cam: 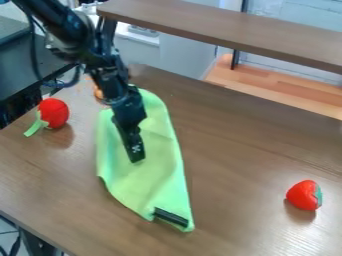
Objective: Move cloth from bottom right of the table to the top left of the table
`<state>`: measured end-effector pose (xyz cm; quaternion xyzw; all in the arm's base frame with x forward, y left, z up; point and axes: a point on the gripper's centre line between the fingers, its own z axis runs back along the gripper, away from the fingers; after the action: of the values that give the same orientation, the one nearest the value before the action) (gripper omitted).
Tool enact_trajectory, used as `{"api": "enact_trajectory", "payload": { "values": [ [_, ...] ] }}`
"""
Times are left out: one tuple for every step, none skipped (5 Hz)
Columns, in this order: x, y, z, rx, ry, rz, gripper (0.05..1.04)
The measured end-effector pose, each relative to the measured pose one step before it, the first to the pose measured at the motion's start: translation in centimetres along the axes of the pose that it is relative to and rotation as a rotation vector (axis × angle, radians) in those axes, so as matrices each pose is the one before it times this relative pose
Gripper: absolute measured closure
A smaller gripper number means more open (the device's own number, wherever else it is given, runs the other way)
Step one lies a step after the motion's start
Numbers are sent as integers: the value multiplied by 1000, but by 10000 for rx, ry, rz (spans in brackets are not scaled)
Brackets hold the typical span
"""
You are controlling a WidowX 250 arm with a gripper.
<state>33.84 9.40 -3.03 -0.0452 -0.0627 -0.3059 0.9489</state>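
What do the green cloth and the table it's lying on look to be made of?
The green cloth looks like soft, matte woven fabric, perhaps microfiber, judging by its loose folds. The table seems to be wood or wood-look laminate: brown, faintly grained, with a slight sheen.

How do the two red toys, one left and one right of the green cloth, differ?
The left red toy has a long, pale green stem; the right red toy, a short, darker green cap. The left toy's stem points lower left, the right toy's cap right. Both rest on the table.
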Motion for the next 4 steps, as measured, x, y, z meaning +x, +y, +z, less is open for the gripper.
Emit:
{"api": "enact_trajectory", "payload": {
  "values": [
    [384,-566,-33,-217,-16,-28,83],
    [2830,-1251,-340,-275,157,-161,83],
    [2539,-512,-190,-237,-6,-58,83],
    [3078,-1575,-390,-50,30,-451,83]
  ]
}}
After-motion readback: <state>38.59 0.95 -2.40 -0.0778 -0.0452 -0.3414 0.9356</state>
